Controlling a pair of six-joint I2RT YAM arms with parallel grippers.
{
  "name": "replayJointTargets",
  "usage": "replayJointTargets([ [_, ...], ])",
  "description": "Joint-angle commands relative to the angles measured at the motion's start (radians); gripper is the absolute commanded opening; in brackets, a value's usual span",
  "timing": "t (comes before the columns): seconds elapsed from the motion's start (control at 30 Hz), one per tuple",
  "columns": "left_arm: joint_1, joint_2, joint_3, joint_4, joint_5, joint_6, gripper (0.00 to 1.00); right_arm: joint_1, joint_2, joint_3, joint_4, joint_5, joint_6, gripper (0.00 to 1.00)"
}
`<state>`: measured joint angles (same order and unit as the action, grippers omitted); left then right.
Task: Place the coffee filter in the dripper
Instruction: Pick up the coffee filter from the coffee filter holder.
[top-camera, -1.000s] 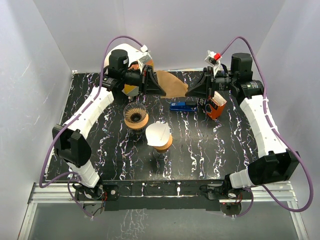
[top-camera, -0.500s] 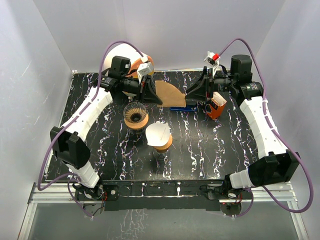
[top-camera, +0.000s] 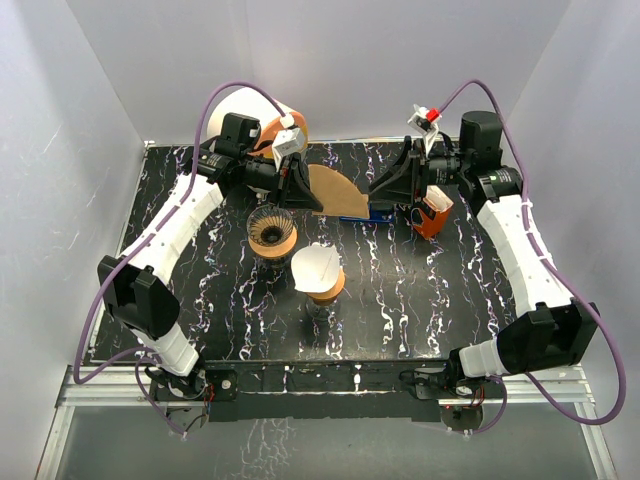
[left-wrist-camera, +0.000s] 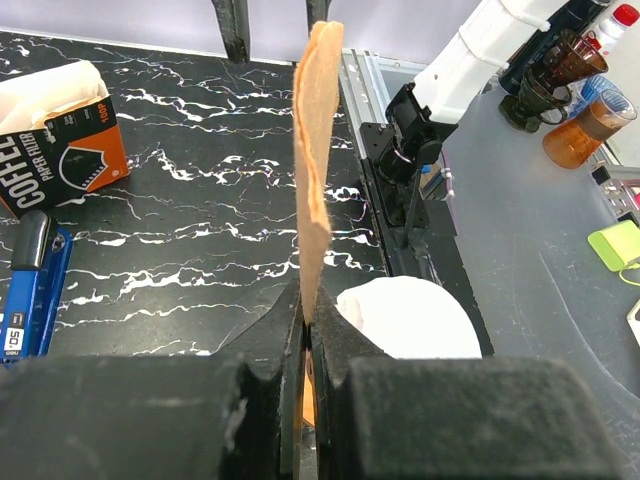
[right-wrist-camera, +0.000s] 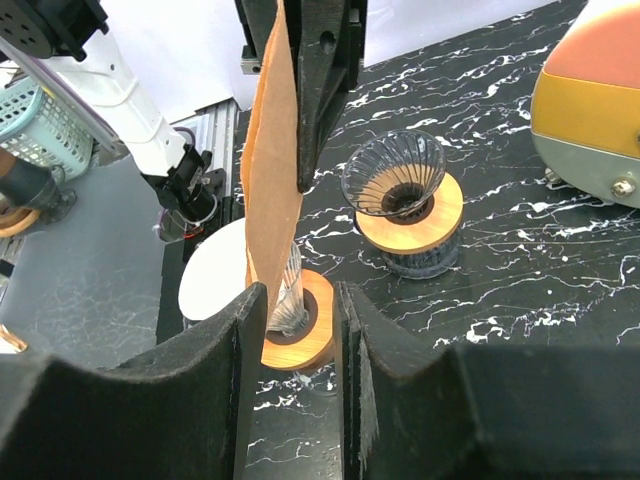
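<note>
Two grippers meet over the back of the table (top-camera: 470, 300) in the view from above. The left gripper (top-camera: 310, 189) holds the brown filter (top-camera: 342, 193) up in the air, flat like a fan. The right gripper (top-camera: 382, 187) is at the filter's other side, right by its edge. I think they bring it between them so the flat paper can be pulled open into a cone. The empty dripper (top-camera: 271, 229) sits just below the left gripper, so the filter has only a short way to go. A second dripper (top-camera: 325, 291), nearer the arms, already has a white filter (top-camera: 317, 266) in it. An orange box (top-camera: 432, 216) and a blue tool (top-camera: 378, 213) lie under the right gripper. A multicoloured object stands behind the left one.

From the left wrist, the jaws are squeezed tight on the bottom of the brown filter. The paper stands straight up, with its thin edge toward the camera. That tight pinch stops it from slipping or falling.

From the right wrist, the jaws stand a little apart. The filter's edge hangs down into the gap, close to one finger (right-wrist-camera: 200, 400), but it is not squeezed. So only the left gripper is really holding it. The empty dripper sits beyond, mouth up and ready. The filter is not in it yet. My guess is that opening the paper comes first.
</note>
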<state>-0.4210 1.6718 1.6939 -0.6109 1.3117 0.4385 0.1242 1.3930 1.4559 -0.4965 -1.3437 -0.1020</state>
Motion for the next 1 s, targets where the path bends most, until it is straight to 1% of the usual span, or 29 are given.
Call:
replayJointTargets([
  [0.0, -0.004, -0.05, 0.027, -0.009, 0.018, 0.031, 0.0, 0.01, -0.041, -0.014, 0.073, -0.056, 0.02, 0.31],
  [0.2, -0.004, -0.046, 0.027, -0.005, 0.019, 0.027, 0.0, 0.018, -0.036, -0.019, 0.085, -0.046, 0.032, 0.32],
  [0.63, -0.005, -0.039, 0.023, -0.008, 0.01, 0.033, 0.0, 0.025, -0.026, -0.023, 0.094, -0.036, 0.042, 0.29],
  [0.73, -0.005, -0.041, 0.023, -0.019, -0.001, 0.048, 0.0, 0.014, -0.033, -0.023, 0.092, -0.047, 0.038, 0.29],
  [0.97, -0.005, -0.037, 0.024, -0.028, -0.017, 0.06, 0.0, -0.011, -0.052, -0.029, 0.096, -0.104, 0.037, 0.34],
])
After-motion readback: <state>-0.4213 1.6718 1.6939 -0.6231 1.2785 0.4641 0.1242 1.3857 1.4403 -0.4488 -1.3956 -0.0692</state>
